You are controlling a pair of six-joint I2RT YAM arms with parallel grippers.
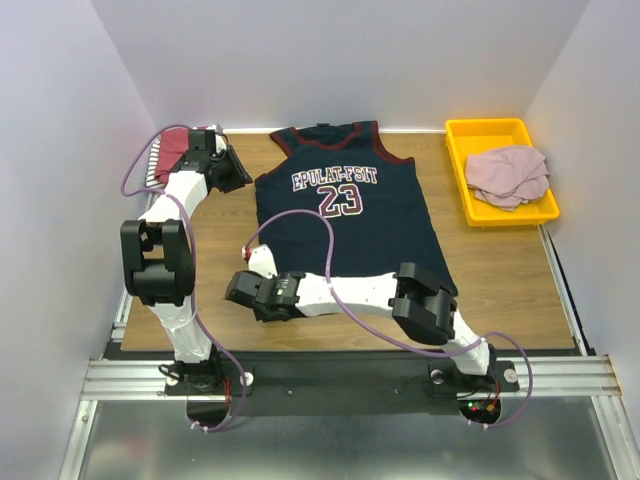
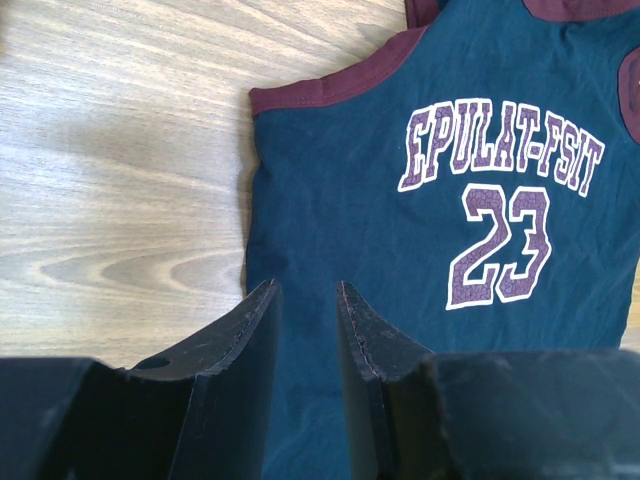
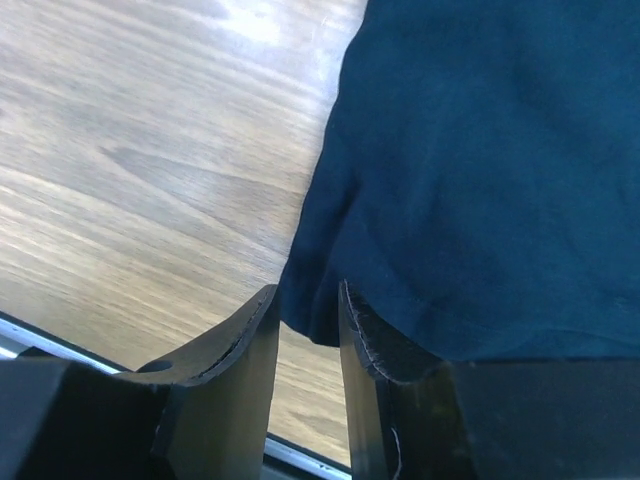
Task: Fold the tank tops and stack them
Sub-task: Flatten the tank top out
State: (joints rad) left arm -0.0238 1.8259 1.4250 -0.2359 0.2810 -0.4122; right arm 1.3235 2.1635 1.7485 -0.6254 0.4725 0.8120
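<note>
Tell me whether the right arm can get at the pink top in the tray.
Probably yes: the pink top lies uncovered in the yellow tray; only the flat navy jersey separates it from the right gripper.

A wooden table (image 1: 500, 285) filled the floor of the enclosure. A yellow tray (image 1: 482, 135) sat at the table's far right corner, lengthwise along the right edge. White walls (image 1: 400, 60) stood around the table, and a metal rail (image 1: 130, 378) ran along its near edge.
</note>
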